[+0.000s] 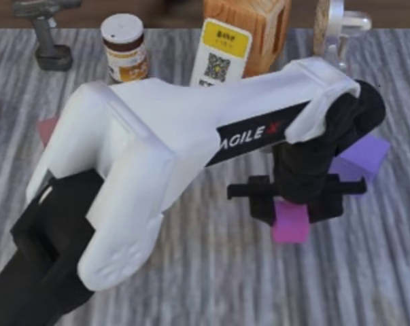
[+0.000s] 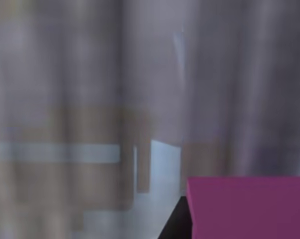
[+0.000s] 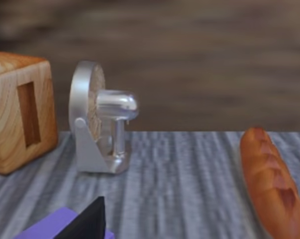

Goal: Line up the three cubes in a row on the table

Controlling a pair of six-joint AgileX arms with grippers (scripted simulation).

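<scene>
- Nearest the camera's lower edge in the top view, the left arm (image 1: pixel 123 183) rises from the bottom left corner and reaches diagonally across the counter (image 1: pixel 211 278), its white shell covering much of the middle.
- The left tool (image 1: pixel 293 204) hangs at the right of centre, black, with its crossbar spread sideways; the magenta cube (image 1: pixel 290 221) sits right under it between the fingers. Whether the fingers actually press on the cube cannot be told. In the left wrist view the same cube (image 2: pixel 248 206) fills the near corner, close against a dark finger.
- Just beyond, to the right and partly hidden by the tool, lies the violet-purple cube (image 1: pixel 364 157), near the magenta one.
- The reddish-brown cube (image 1: pixel 47 129) shows only as a sliver at the left, well apart from the other two, mostly hidden by the arm.
- The right tool does not show in the top view; the right wrist view gives one dark finger (image 3: pixel 87 221) over the violet-purple cube, so its opening cannot be told.
- Along the far edge stand a drill (image 1: pixel 45 34), a seasoning jar (image 1: pixel 124 47), a yellow-labelled card (image 1: pixel 219 53), an orange wooden block (image 1: pixel 249 30) and a silver metal stand (image 3: pixel 101 124).
- A loaf of bread (image 3: pixel 271 181) lies right of the stand in the right wrist view.
</scene>
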